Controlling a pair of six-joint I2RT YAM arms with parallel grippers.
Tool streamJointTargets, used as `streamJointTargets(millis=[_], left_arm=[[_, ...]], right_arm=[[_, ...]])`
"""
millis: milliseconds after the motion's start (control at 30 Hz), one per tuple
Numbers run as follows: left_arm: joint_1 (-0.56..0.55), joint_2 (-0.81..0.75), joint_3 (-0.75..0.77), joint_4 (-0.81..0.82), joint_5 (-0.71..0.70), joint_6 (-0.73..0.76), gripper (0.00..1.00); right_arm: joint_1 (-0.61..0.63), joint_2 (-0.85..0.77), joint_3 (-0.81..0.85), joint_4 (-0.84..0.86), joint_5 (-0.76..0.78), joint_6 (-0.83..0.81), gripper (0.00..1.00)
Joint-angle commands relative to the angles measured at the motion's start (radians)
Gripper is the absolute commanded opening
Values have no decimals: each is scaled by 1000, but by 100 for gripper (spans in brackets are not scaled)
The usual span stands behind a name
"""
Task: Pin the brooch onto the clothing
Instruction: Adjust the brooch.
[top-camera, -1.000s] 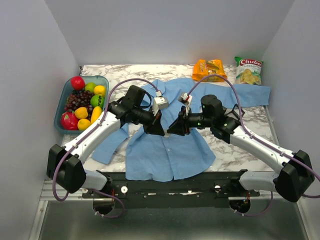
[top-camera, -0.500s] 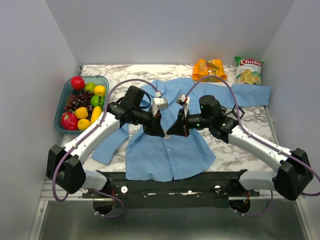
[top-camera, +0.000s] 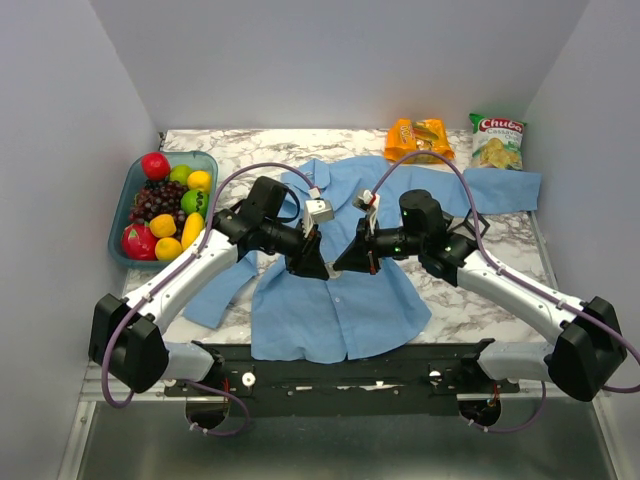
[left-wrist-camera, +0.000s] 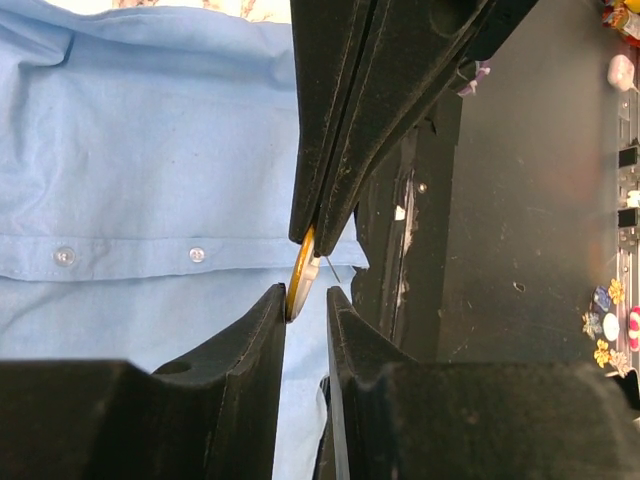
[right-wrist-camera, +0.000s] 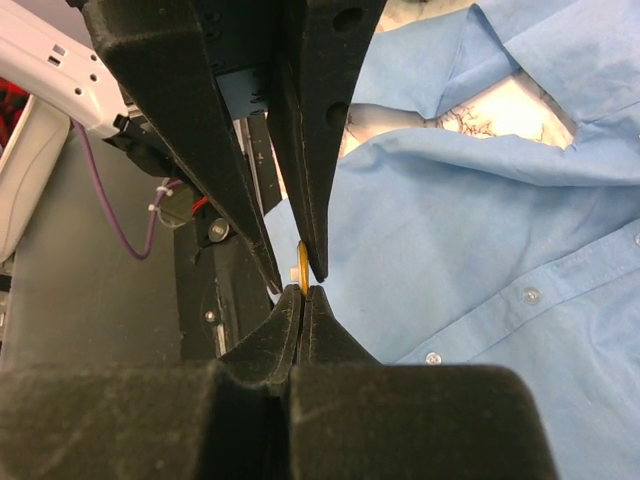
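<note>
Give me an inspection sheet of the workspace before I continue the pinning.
Surface: marble table, partly under the shirt.
Job's things: shirt flat, front up; brooch edge-on over its front, not yet pinned.
Clutter: fruit tray at left; orange snack pack and chips bag at back.
Hands: right hand shut on the brooch; left hand open, tips by it.
Cables: left purple cable, right purple cable, both looped high.
Surroundings: plain walls; black rail near edge.

Left side, a teal fruit tray (top-camera: 122, 210) on the marble desk (top-camera: 505, 240); at the back, an orange snack packet (top-camera: 419, 138) near a green chips bag (top-camera: 497, 140).
</note>
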Motion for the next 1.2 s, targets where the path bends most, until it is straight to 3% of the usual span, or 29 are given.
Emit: streamJointTargets(millis=[0,133,267,467,567,600,700,833,867,967,1167], left_arm=[[-2,-20,-16,27,41,-6,29],[-2,-22,-25,63,48,-29,19],[-2,-20,-38,80,65,-34,0],[4,-46,-91,191,-19,-100,0],[41,-71,-137,295,-157,-188,0],[53,-71,-140,303,-189,-204,0],[84,-63,-137,289,-335,-209,0],[93,-34,-133,232,-597,-200,0],[92,-27,-127,220,-728,-200,0],[86,12,-98,182,-895,-192,0],[-29,121,-23,113,-1249,-161,0]], right_arm=[[1,-25,-5,27,-40,10,1],[1,-25,-13,30,-54,14,1],[0,-25,-21,31,-34,16,1],[0,-27,-25,38,-2,20,4],[1,-34,-27,38,65,29,25],[0,-39,-28,38,90,40,36],[0,-72,-39,38,187,59,51],[-2,-128,-67,69,293,78,55],[-2,-140,-84,89,322,85,56],[-2,-184,-122,132,362,106,56],[0,-263,-166,157,390,111,57]])
